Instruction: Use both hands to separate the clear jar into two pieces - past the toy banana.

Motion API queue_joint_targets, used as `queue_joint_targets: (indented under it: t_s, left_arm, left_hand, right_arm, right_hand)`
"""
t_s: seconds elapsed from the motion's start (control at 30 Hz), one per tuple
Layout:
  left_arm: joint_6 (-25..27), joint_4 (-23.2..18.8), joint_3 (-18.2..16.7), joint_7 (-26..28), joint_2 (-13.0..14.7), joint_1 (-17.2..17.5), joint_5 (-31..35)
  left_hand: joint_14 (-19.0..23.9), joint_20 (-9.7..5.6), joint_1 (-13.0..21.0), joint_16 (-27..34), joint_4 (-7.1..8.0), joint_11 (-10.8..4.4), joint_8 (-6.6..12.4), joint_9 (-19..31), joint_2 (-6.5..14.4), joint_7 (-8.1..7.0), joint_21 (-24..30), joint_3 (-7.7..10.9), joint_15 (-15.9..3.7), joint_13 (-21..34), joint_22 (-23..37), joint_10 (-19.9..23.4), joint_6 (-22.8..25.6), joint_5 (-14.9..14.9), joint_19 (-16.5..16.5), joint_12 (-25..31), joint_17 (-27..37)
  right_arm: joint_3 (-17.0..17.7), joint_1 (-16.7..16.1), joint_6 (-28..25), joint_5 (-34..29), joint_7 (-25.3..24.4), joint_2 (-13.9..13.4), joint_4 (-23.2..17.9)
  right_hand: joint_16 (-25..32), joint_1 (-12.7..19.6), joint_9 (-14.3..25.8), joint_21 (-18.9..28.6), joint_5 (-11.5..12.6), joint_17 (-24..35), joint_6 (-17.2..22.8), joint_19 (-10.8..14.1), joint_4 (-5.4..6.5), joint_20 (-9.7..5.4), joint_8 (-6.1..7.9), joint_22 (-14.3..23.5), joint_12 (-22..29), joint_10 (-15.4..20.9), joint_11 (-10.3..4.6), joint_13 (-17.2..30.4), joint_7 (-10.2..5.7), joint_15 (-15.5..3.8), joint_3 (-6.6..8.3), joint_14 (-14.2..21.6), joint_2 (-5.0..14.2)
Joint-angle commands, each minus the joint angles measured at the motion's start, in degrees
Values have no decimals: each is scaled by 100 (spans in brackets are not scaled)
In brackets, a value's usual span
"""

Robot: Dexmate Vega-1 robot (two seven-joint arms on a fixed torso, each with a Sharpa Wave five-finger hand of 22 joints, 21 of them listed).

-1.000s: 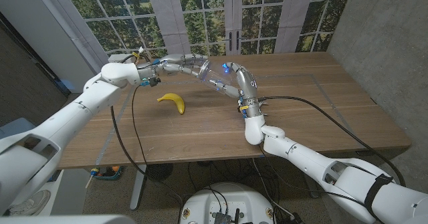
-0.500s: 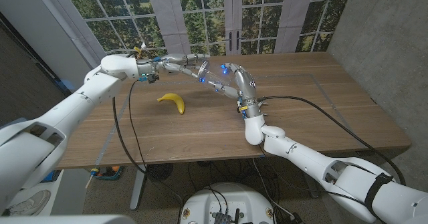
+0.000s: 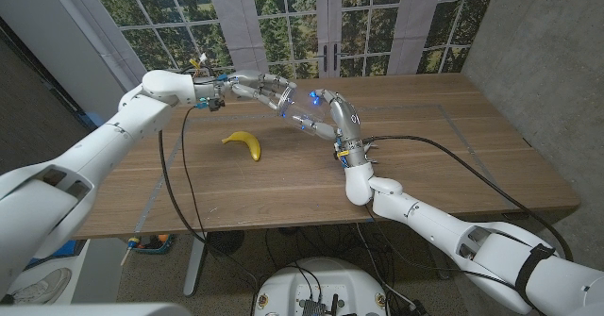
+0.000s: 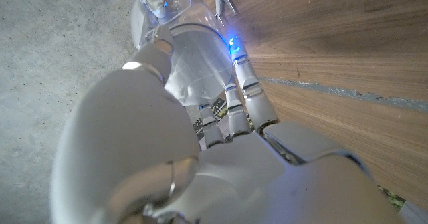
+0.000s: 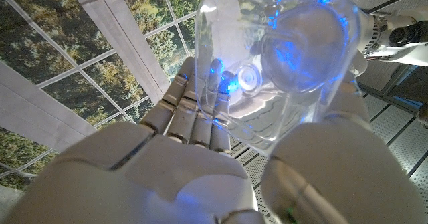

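Head view shows the clear jar held up off the wooden table, lying tilted between the two hands. At its far, upper end the left hand wraps its fingers around the jar's end; at the nearer, lower end the right hand grips the jar's body. Left wrist view has that hand's fingers curled over the clear jar. Right wrist view shows the right hand cupping the jar, fingers on one side and thumb on the other. Nearer than the left hand and below it, the toy banana lies on the table, apart from both hands
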Motion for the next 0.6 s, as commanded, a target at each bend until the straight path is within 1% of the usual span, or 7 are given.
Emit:
queue_joint_targets:
  t_s: [0.03,0.07,0.23,0.37,0.43,0.53,0.6]
  left_arm:
    - [462,-1409,-456,1863,540,853,379]
    - [538,-1632,-513,2137,639,975,500]
    - [1168,-2160,-625,2525,824,1249,325]
    - [1647,-2174,-556,2277,804,1175,-25]
    - [1811,-2124,-529,2171,770,1134,-179]
    - [2031,-2037,-494,1978,728,1054,-408]
    - [2178,-2134,-492,2099,765,1062,-399]
  left_hand:
    - [2093,-1228,529,113,190,-110,-2,63,465,976,491,17,-2532,28,3,1701,792,6,1213,54,52]
    - [2229,-1210,430,131,221,-65,-18,94,424,1028,565,-43,-2528,21,-21,1741,767,-1,1299,39,51]
    - [2877,-1095,-1308,-241,748,416,-133,304,262,1539,866,-343,-2380,-23,-287,1987,642,-50,1986,-118,-101]
    - [3253,-960,-2231,-387,1055,766,-198,395,333,2025,783,-356,-2279,-89,-335,2397,700,-41,2347,-170,-107]
    - [3353,-865,-2446,-429,1141,771,-207,401,452,2039,717,-285,-2184,-123,-341,2607,807,-20,2443,-180,-109]
    - [3512,-688,-3058,-506,1463,702,-322,289,610,2054,548,-254,-1999,-189,-347,2830,1011,24,2633,-293,-111]
    - [3643,-599,-3350,-538,1645,675,-323,240,755,2055,447,-172,-1929,-215,-336,2980,1300,70,2756,-364,-116]
  right_arm:
    - [73,-28,15,27,-2,1,-16]
    - [93,-36,20,19,-2,9,-17]
    - [171,-57,64,-57,-2,37,-22]
    - [224,-66,151,-97,-2,65,-6]
    - [272,-81,170,-152,-2,84,-8]
    - [360,-128,185,-253,-2,112,-28]
    - [375,-149,172,-283,-2,104,-55]
  right_hand:
    - [-8,1327,984,81,27,48,1000,-3,395,-289,452,9,42,1214,-1151,8,-843,-823,499,69,1758]
    - [-20,1317,988,87,26,50,987,-14,400,-292,450,7,39,1212,-1150,8,-845,-817,501,67,1762]
    - [-35,1305,959,125,21,78,1015,-16,396,-283,444,-3,38,1220,-1149,17,-817,-816,509,84,1764]
    - [-47,1301,961,140,18,92,1001,-34,391,-286,440,-9,24,1226,-1150,-2,-828,-819,514,86,1763]
    - [-52,1297,957,147,16,97,1008,-38,391,-290,441,-11,25,1220,-1148,6,-821,-817,515,88,1762]
    - [-59,1290,965,157,13,109,998,-55,388,-291,443,-15,24,1216,-1146,12,-831,-814,516,90,1758]
    - [-67,1289,959,169,13,114,1005,-53,387,-290,442,-18,23,1205,-1144,22,-819,-816,522,89,1763]
